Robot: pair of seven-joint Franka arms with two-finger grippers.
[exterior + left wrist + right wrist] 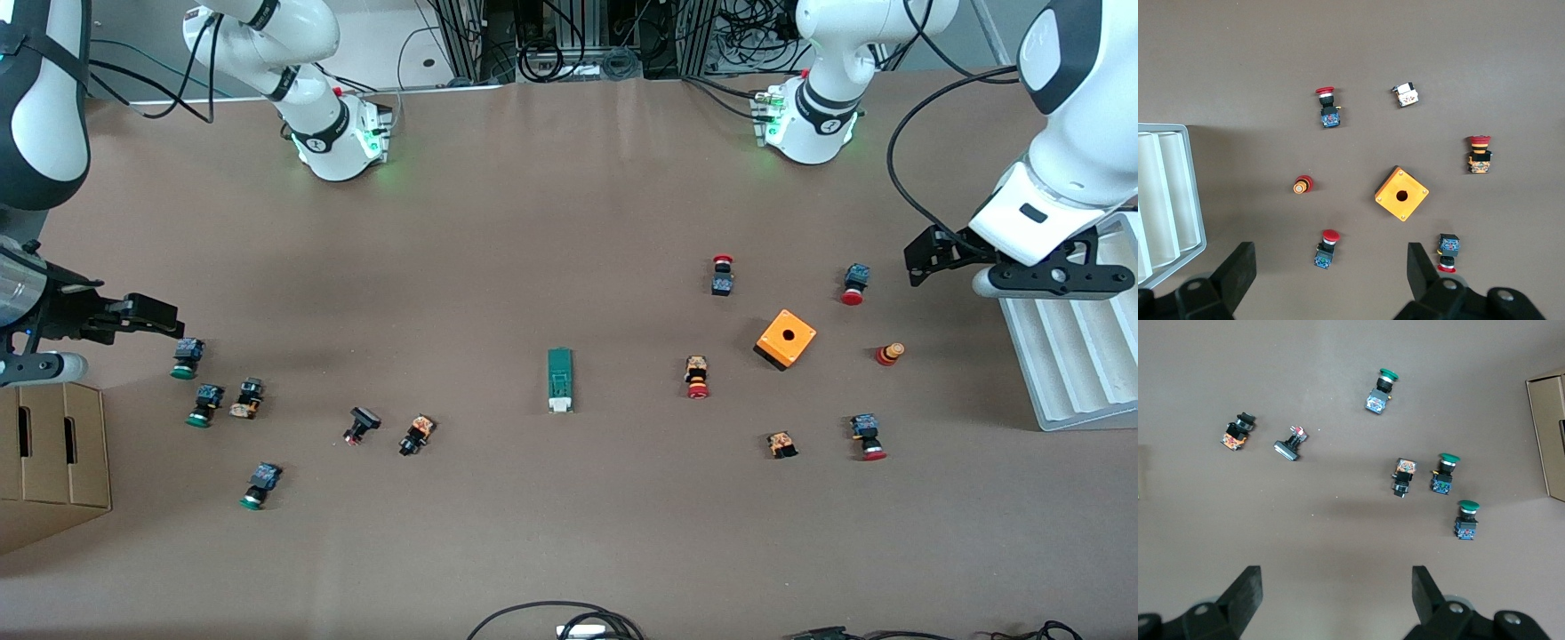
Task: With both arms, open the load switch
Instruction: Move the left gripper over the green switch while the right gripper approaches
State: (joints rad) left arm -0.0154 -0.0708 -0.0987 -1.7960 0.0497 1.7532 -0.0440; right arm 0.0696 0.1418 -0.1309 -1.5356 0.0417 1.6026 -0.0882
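The load switch [560, 380] is a narrow green block with a white end. It lies flat near the middle of the table, white end toward the front camera, with nothing touching it. It shows in neither wrist view. My left gripper [923, 255] hangs open over the table's left-arm end, beside the white tray. In the left wrist view the left gripper [1330, 261] stands wide, with a red-capped push button [1327, 248] on the table below it. My right gripper [160, 316] hovers open over the right-arm end. The right gripper [1335, 583] has only bare table beneath it.
An orange box with a hole [785, 339] and several red-capped push buttons [697, 377] lie toward the left arm's end. Green-capped buttons [204, 404] and others lie toward the right arm's end. A white ribbed tray [1067, 373] and a cardboard box [53, 453] stand at the table's ends.
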